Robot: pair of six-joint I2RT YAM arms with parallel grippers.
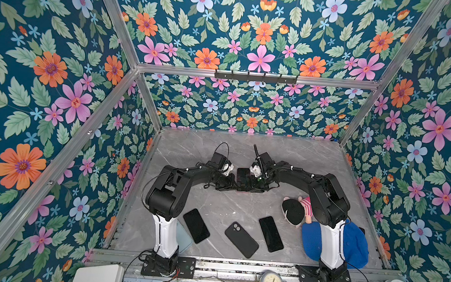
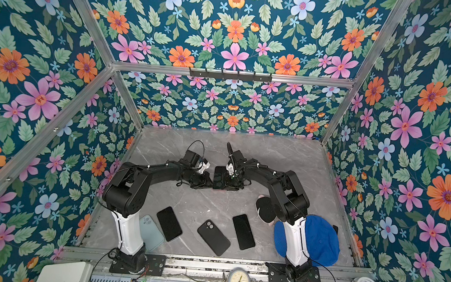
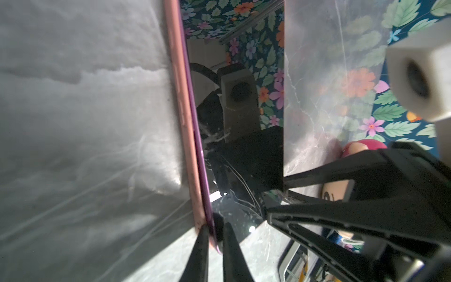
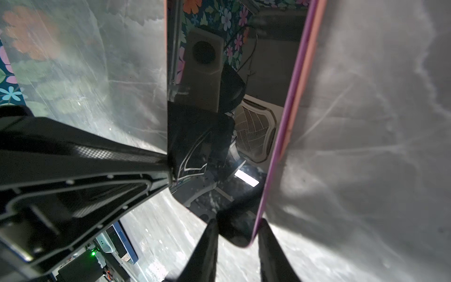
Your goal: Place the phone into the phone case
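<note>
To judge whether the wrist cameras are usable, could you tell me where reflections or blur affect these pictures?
Left wrist view: the phone screen mirrors a camera housing and flowered wall, and the table hazily reflects it; right wrist view: the screen shows a ceiling vent and a bright light patch; both top views: even light, sharp.

light-blue case [image 1: 185, 240]: half behind left arm [image 1: 166, 225]; doll [image 1: 293, 211]: body behind right arm [image 1: 332, 238]
</note>
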